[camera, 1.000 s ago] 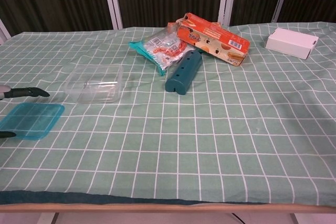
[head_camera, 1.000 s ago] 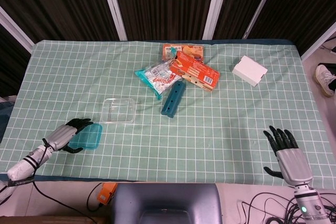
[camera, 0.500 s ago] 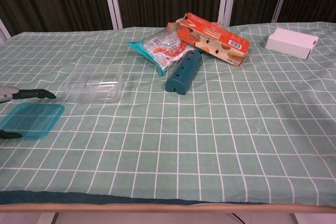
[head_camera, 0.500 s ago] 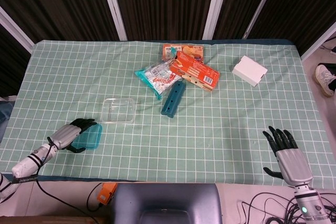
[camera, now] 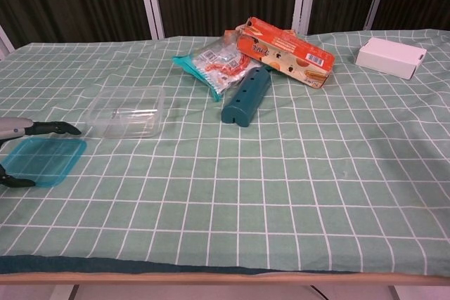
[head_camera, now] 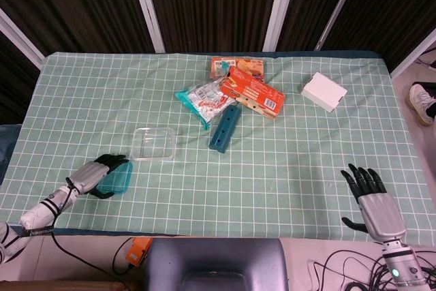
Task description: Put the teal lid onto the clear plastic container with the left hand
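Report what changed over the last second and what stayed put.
The left hand has slid further over the teal lid, its fingers reaching toward the clear plastic container. The lid lies flat on the cloth, not lifted. Container, right hand and the packages beyond have not moved.

lid [head_camera: 114, 180] left-front of container [head_camera: 153, 144]

left hand [camera: 15, 131]: cut off at the left edge of the chest view; only fingertips and a bit of grey palm show
teal lid [head_camera: 116, 179]: its left part is hidden under the hand in the head view; contact can't be told
right hand [head_camera: 373, 204]: missing from the chest view
shoe [head_camera: 422, 103]: cropped at the head view's right edge
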Tool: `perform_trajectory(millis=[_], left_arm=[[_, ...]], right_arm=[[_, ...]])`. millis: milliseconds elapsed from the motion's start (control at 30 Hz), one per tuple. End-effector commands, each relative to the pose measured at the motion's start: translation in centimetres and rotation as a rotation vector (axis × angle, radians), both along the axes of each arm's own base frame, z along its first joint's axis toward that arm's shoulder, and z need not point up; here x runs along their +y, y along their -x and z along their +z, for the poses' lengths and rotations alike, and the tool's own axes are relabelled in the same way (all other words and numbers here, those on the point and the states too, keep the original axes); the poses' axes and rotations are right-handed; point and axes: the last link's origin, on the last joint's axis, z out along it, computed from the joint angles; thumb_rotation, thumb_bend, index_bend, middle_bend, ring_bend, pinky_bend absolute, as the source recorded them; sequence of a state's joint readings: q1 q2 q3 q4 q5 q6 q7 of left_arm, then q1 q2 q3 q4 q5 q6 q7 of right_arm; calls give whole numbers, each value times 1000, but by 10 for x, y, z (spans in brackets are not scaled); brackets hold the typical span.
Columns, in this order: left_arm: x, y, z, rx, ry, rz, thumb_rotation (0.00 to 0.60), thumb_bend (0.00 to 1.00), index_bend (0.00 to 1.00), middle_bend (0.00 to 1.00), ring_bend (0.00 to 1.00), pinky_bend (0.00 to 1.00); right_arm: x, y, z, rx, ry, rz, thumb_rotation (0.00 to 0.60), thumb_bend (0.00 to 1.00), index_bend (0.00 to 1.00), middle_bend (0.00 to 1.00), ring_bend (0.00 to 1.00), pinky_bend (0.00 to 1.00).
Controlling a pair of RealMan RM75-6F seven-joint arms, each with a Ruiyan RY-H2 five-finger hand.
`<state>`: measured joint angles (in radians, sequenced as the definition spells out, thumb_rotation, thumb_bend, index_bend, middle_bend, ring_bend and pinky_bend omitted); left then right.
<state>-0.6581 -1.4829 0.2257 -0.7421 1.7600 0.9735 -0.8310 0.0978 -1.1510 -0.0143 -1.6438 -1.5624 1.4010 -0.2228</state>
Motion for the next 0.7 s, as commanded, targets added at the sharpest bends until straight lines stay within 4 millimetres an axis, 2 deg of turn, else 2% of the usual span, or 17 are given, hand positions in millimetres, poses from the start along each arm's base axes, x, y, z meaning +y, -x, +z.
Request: perform_trajectory(millis=[33, 700], left_arm=[[1, 0, -1, 2, 1, 6, 600, 232, 0, 0, 0, 0], [4, 2, -6, 33, 30, 44, 600, 222, 0, 0, 0, 0]], right_arm=[[0, 0, 0, -1, 1, -1, 600, 159, 0, 0, 0, 0], [-1, 0, 0, -1, 2, -4, 600, 159, 0, 0, 0, 0]])
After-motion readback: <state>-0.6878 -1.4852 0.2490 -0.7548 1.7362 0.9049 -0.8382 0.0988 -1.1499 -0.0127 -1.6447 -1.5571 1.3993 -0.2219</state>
